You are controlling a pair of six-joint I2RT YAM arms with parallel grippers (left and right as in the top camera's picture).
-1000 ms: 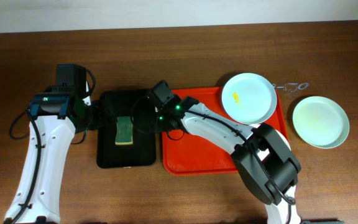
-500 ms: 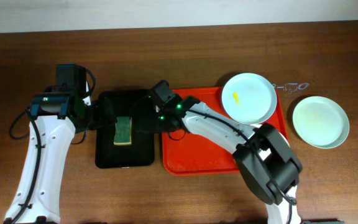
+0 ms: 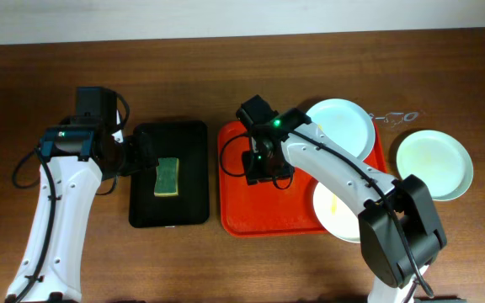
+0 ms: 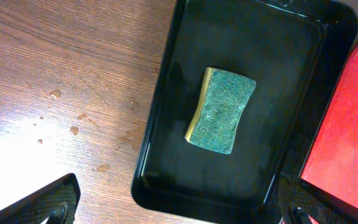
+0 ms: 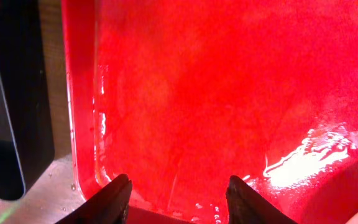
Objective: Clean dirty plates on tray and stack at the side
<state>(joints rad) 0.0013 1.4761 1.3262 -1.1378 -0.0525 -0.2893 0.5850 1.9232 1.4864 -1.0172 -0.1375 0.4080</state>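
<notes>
The red tray (image 3: 251,206) sits in the middle of the table (image 3: 57,67). Two plates are on it. The top plate (image 3: 352,126) sits at the tray's far right corner and hangs a bit over the rim. The lower plate (image 3: 335,217) sits at the near right corner, partly under the right arm, with a yellow smear on it. A third one, the side plate (image 3: 434,164), lies on the wood just to the right of the tray.

The right gripper (image 5: 180,198) hangs over the bare left part of the tray. Its fingers are spread apart and hold nothing. The left gripper (image 4: 178,208) is spread wide too, above the left edge of the black tray (image 4: 166,124), in which the green and yellow sponge (image 4: 221,110) lies.

The plates look hard, shiny and smooth, so they will likely slip in a weak grip. They look light, and they might break if dropped. They are flat and shallow, so the best place to pinch one is probably the thin rim at its edge. The sponge looks soft and should squash when it is grabbed.
</notes>
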